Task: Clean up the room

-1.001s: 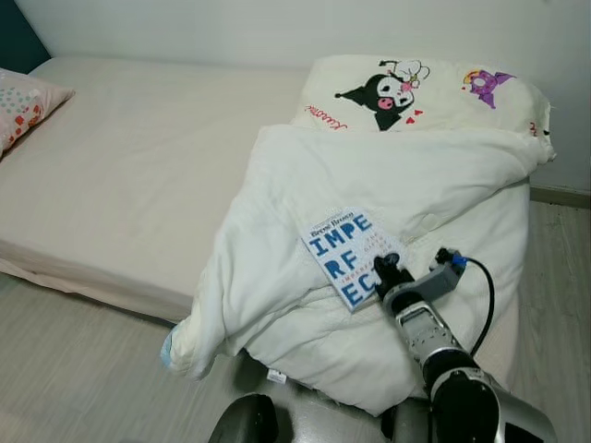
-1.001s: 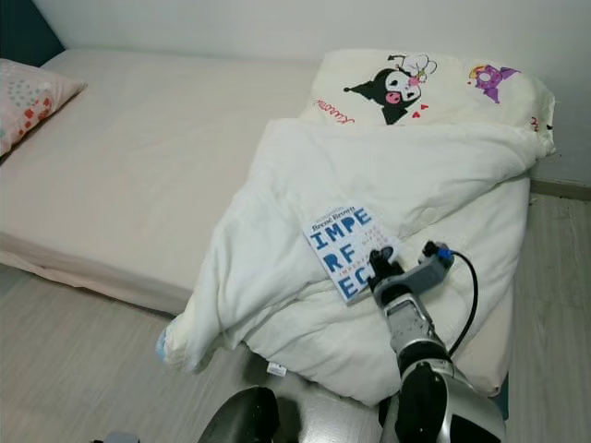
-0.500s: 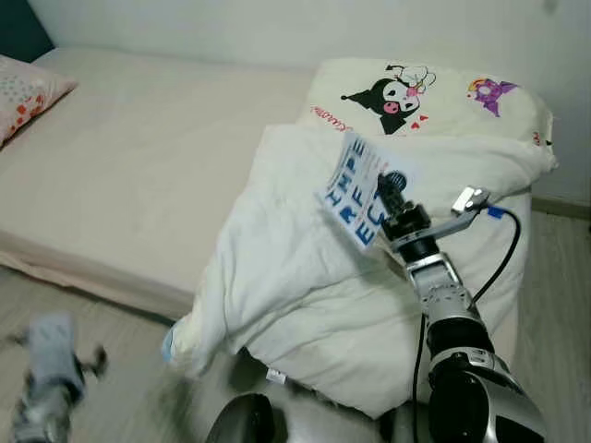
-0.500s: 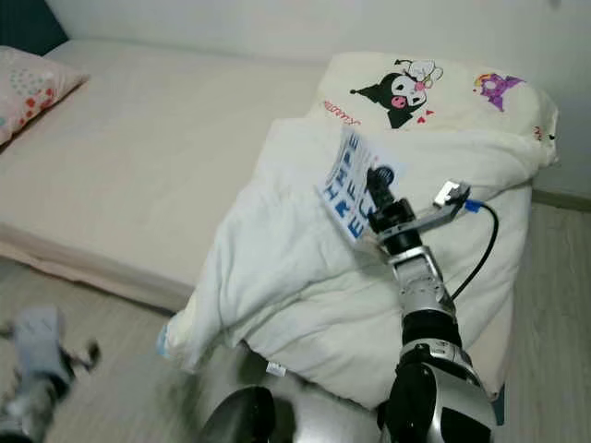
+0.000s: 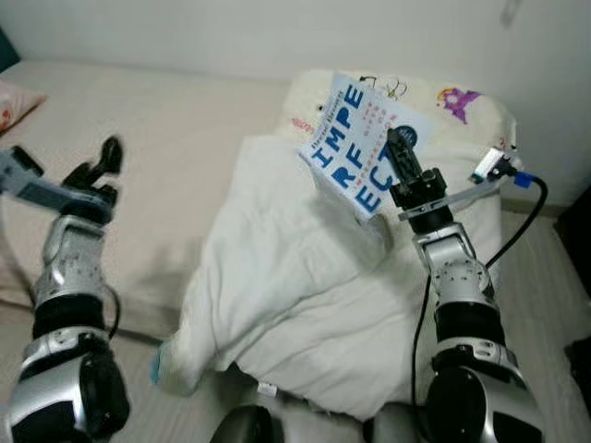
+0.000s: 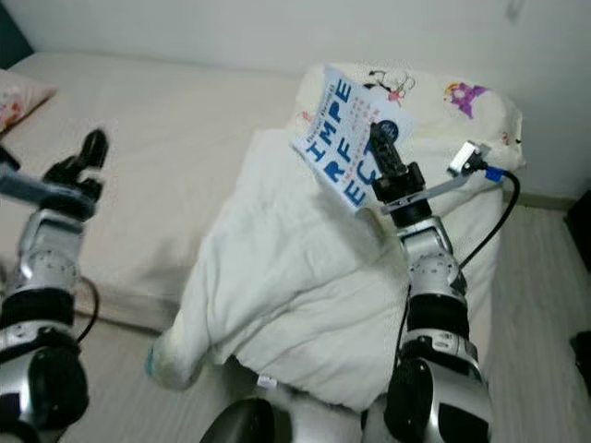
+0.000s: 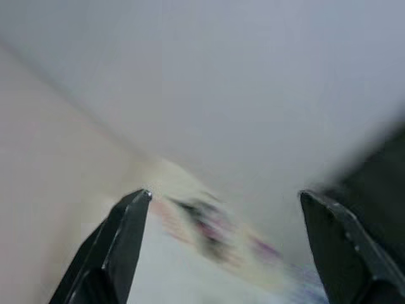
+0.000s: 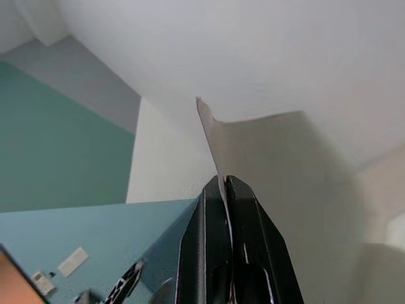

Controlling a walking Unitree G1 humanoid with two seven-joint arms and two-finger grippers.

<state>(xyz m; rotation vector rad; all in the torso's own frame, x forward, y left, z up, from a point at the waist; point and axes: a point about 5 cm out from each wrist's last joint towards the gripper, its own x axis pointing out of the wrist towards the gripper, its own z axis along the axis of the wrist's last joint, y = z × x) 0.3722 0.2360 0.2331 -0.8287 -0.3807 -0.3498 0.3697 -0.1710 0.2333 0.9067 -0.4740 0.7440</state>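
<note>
A white book with big blue letters (image 5: 354, 146) hangs tilted in the air above the crumpled white duvet (image 5: 286, 277), near the cartoon-print pillow (image 5: 457, 100). My right gripper (image 5: 400, 155) is shut on the book's lower right edge; in the right wrist view the fingertips (image 8: 221, 183) pinch a thin pale cover (image 8: 212, 133). My left gripper (image 5: 93, 164) is raised over the bare mattress (image 5: 189, 120) on the left. Its fingers (image 7: 130, 218) stand wide apart with nothing between them.
A pink patterned pillow (image 5: 13, 95) lies at the bed's far left. The duvet hangs over the bed's near edge down to the wood floor (image 5: 549, 277). A dark object (image 5: 578, 245) stands at the right edge. The wall (image 5: 231, 32) runs behind the bed.
The right gripper has lifted the book off the duvet and up toward the pillow. The left arm has risen into view over the mattress. The camera has also shifted.
</note>
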